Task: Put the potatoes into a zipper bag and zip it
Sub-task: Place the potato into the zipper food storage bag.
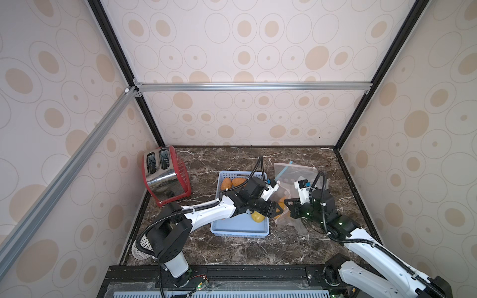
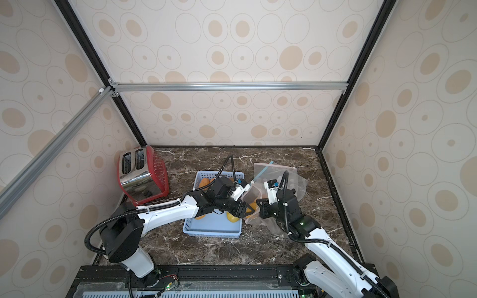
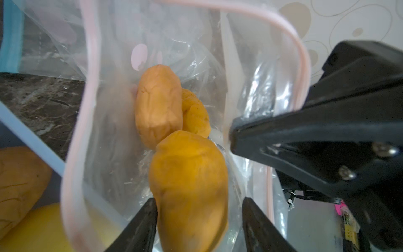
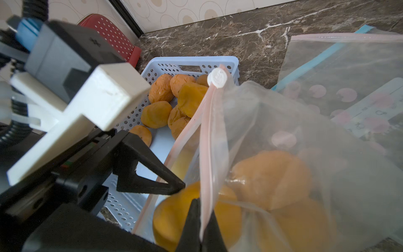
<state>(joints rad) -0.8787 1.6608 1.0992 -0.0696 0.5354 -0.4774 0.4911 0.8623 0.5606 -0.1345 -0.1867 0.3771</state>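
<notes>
Presently, in both top views the two arms meet just right of the lower centre of the frame, over the seam between the blue basket (image 1: 240, 232) and the clear zipper bag (image 1: 285, 219) lying against its right side on the dark marble tabletop (image 1: 232, 249). The right gripper (image 4: 204, 220) is clamped tight on the bag's pink zip edge, holding the mouth up. The white slider (image 4: 218, 78) sits at the end of that track. The left gripper (image 3: 198, 200) reaches into the open mouth with its jaws spread around an orange potato (image 3: 189, 174). One finger (image 3: 150, 218) touches the skin, and the other seems to stand slightly clear of it, though the blur makes that hard to be sure of. So the potato looks released rather than squeezed. Deeper inside the bag lie two more potatoes (image 3: 158, 104), one against the other. The rest are in the basket: a cluster of wrinkled orange ones at its far end (image 4: 161, 89) and a yellower one near the left wrist (image 1: 258, 217). A second bag (image 1: 296, 169) with a blue strip lies flat beyond the first, up and right of the basket. A chrome and red toaster (image 1: 160, 178) stands left of the basket, near the wall.
</notes>
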